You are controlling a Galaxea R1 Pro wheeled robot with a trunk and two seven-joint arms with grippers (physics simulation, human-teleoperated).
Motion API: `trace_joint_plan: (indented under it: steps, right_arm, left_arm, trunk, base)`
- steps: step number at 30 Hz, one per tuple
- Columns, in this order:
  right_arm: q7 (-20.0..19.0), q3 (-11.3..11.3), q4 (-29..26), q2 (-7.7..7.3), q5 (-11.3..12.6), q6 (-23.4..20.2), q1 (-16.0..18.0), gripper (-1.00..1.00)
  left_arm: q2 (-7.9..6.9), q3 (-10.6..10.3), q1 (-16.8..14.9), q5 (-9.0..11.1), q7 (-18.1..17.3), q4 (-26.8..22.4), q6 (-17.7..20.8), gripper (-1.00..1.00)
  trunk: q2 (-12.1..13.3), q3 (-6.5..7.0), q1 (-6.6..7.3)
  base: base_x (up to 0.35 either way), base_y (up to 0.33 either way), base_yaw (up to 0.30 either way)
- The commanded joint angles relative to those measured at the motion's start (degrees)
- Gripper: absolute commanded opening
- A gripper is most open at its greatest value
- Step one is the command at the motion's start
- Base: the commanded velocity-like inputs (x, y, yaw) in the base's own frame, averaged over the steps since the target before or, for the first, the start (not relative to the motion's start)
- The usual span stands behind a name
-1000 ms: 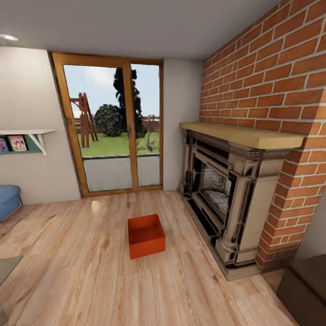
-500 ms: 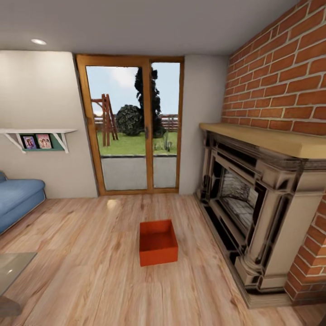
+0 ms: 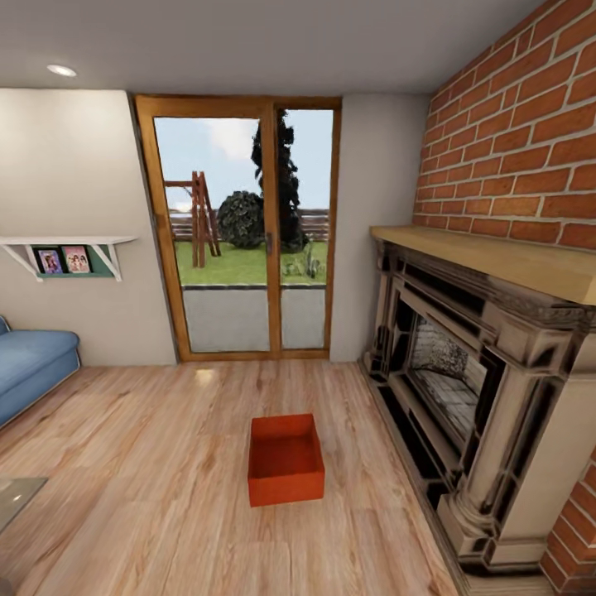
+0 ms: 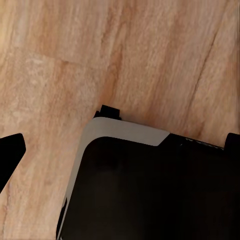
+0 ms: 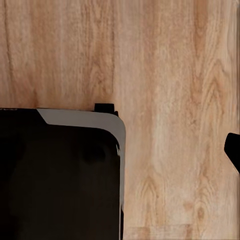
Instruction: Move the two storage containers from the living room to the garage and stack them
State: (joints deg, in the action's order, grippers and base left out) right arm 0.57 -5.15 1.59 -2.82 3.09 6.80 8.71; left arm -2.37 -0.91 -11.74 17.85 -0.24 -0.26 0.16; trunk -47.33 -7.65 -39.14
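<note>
**One orange bin on the plank floor, by the fireplace**

One storage container sits in the lower middle of the head view: a red-orange rectangular bin with thin upright walls, a flat base and an open top. It rests flat on the wood-plank flooring, whose light boards are glossy with a streaked grain. No label or writing shows on the bin.

Right of the bin, apart from it, one fireplace mantel fills the right side of the frame: dark, ornate, stepped mouldings around a firebox, topped by one plain pale wooden shelf. Above it rises one red brick chimney with light mortar lines.

At the left edge lies part of one blue sofa, soft and rounded. Higher up on the left wall hangs one white bracket shelf with two small framed pictures under it; their content is too small to read.

Farthest back, in the upper middle, stand two wood-framed glass doors, showing grass, a dark bush and a wooden frame outside. One round ceiling light glows in the upper left.

Both wrist views look down on the same plank flooring, each with one dark, grey-edged rounded body in the lower part of the frame. Black tips show at the frame edges; how wide either gripper stands I cannot tell.
</note>
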Motion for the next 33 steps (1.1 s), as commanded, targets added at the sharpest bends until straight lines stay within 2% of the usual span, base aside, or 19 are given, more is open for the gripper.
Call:
trace_joint_plan:
  steps: [1,16,26,33]
  right_arm:
    - [0.1,-0.5,0.2,0.01,0.3,0.3,0.1,1.0]
    - [0.1,-0.6,0.2,-0.06,0.1,0.3,0.1,1.0]
    - [0.0,-0.7,0.2,-0.04,0.1,0.3,0.1,1.0]
    - [0.0,-0.6,0.2,-0.01,0.2,0.3,0.1,1.0]
  left_arm:
    - [-0.01,-0.1,0.0,0.3,0.0,0.0,0.0,1.0]
    - [-0.01,-0.1,0.0,0.3,0.0,0.0,0.0,1.0]
    - [-0.09,-0.1,0.0,0.4,0.0,0.0,0.0,1.0]
    - [-0.09,-0.1,0.0,0.3,0.0,0.0,0.0,1.0]
  trunk:
    - [-0.1,-0.08,-0.04]
    - [-0.1,-0.08,-0.04]
    - [-0.1,-0.08,-0.04]
    - [-0.1,-0.08,-0.04]
  base:
    - [0.297,-0.14,0.0]
    - [0.298,-0.136,0.0]
    - [0.32,-0.014,0.002]
    - [0.323,0.0,0.198]
